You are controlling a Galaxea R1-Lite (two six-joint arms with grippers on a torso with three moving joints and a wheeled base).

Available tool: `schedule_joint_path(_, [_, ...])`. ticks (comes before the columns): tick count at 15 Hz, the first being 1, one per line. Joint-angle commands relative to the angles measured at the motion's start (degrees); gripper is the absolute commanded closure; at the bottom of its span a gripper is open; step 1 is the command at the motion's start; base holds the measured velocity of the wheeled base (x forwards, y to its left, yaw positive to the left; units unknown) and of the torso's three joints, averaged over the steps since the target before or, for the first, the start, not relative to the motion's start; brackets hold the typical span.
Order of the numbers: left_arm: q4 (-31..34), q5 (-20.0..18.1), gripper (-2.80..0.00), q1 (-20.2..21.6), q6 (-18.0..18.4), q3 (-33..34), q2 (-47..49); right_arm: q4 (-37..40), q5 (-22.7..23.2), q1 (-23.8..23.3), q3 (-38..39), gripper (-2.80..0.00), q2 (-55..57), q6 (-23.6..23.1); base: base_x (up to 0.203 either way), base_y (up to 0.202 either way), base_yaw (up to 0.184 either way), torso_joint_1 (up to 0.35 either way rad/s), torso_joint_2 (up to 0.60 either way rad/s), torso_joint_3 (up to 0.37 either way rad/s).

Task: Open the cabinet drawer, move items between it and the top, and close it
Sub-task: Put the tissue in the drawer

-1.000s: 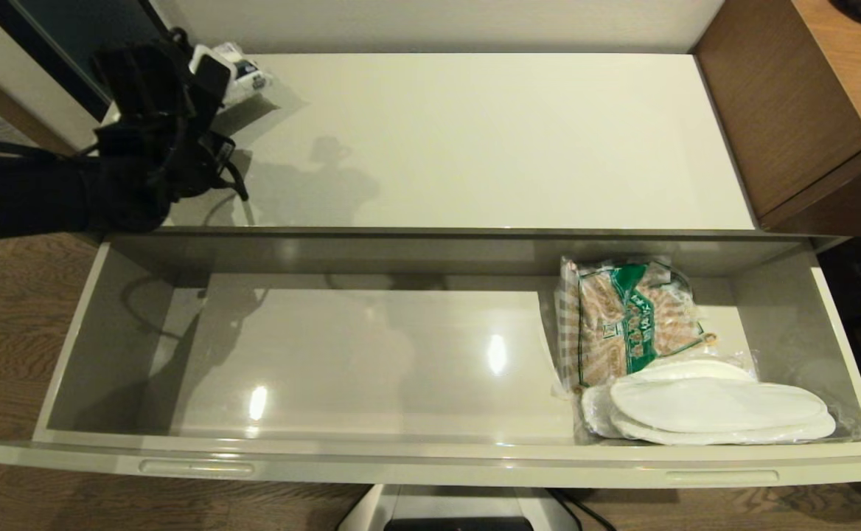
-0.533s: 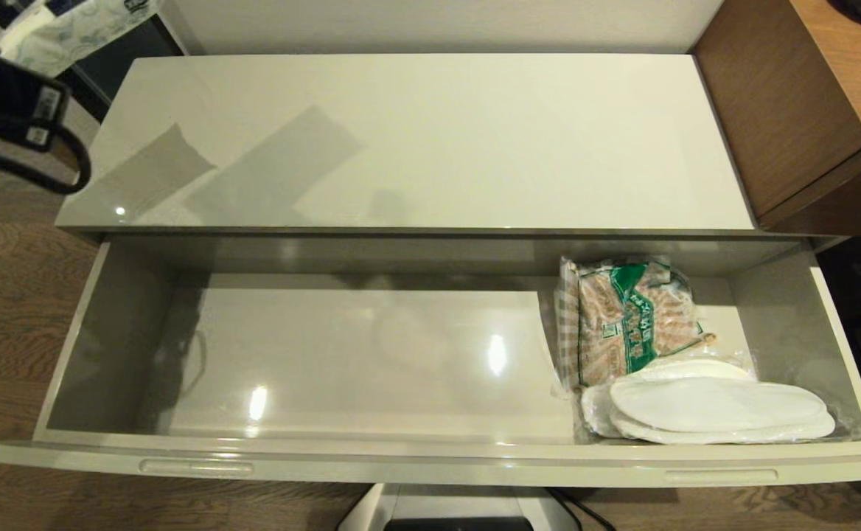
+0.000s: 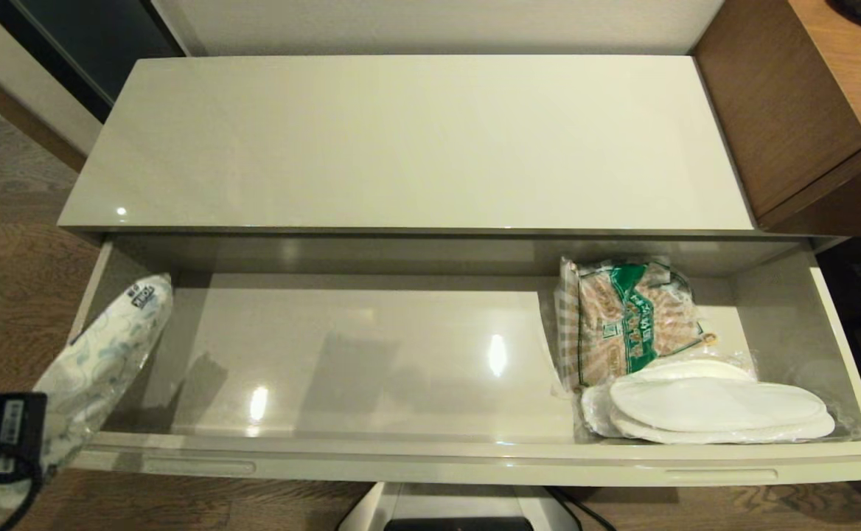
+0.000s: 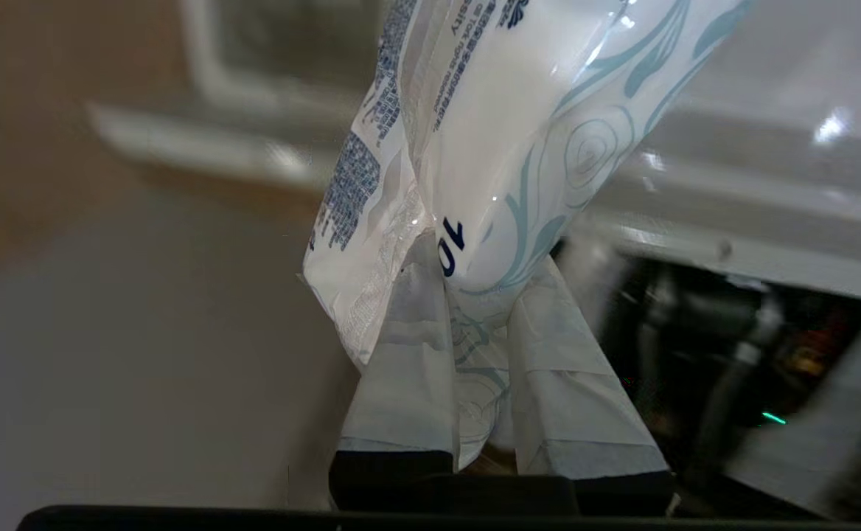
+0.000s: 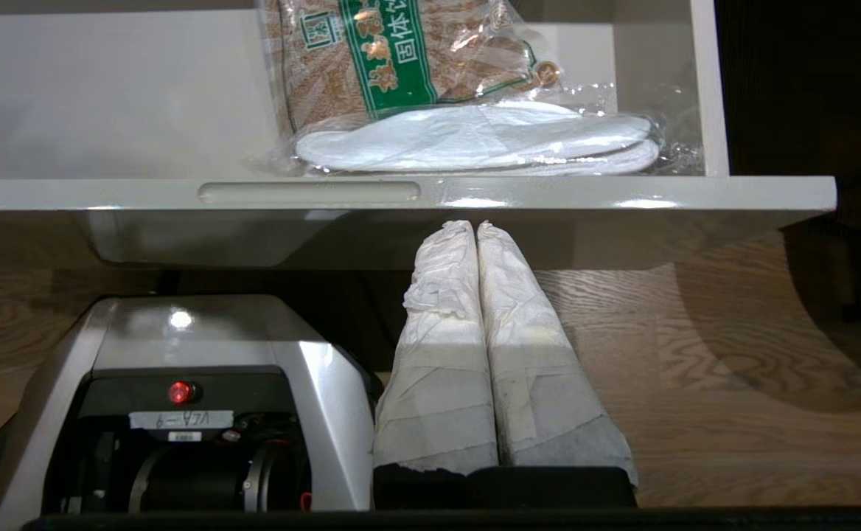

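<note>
The cabinet drawer (image 3: 430, 461) stands pulled fully out below the bare glossy top (image 3: 416, 140). My left gripper (image 3: 36, 435) is high above the drawer's front left corner, shut on one end of the white tissue pack (image 3: 106, 346) with blue print. The pack slants up over the drawer's left end. In the left wrist view its taped fingers (image 4: 408, 369) pinch the tissue pack (image 4: 504, 110). Wrapped white slippers (image 3: 718, 409) lie in the drawer's right front corner. My right gripper (image 5: 477, 228) hangs shut and empty below the drawer's front rim (image 5: 548, 193), out of the head view.
A brown-and-green checked snack bag (image 3: 629, 317) lies behind the slippers (image 5: 475, 136) in the drawer. A brown wooden desk (image 3: 806, 96) adjoins the cabinet on the right. My own base (image 5: 180, 369) sits under the drawer front on the wood floor.
The left arm lifted the tissue pack off the top's far left corner, swung out past the left edge, and has moved over to the drawer's front left corner. The right arm has not moved.
</note>
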Motion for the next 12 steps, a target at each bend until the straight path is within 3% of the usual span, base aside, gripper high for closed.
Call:
schedule_joint_path(1, [-9.21,-0.53,0.0,-0.68,-2.77,9.86,2.38,0.05,-0.02,-0.01,0.0,0.0,-1.31,0.0,0.0,0.0,0.0,0.0,0.0,0.0])
schedule_joint_path(2, [-15.18,-0.83,0.0,-1.44,-3.56,13.73,4.05,0.05,-0.02,-0.01,0.0,0.0,-1.25,0.0,0.0,0.0,0.0,0.0,0.0,0.0])
schedule_joint_path(4, [-19.51,-0.44,0.0,-2.85,-4.48,15.77,5.72,0.05,-0.02,-0.01,0.0,0.0,-1.25,0.0,0.0,0.0,0.0,0.0,0.0,0.0])
schedule_joint_path(8, [-35.2,6.86,0.0,-10.46,-6.26,17.86,20.05,0.05,-0.02,-0.01,0.0,0.0,-1.25,0.0,0.0,0.0,0.0,0.0,0.0,0.0])
schedule_joint_path(12, [-38.07,8.96,0.0,-11.96,-9.11,11.8,24.48,0.05,-0.02,-0.01,0.0,0.0,-1.25,0.0,0.0,0.0,0.0,0.0,0.0,0.0])
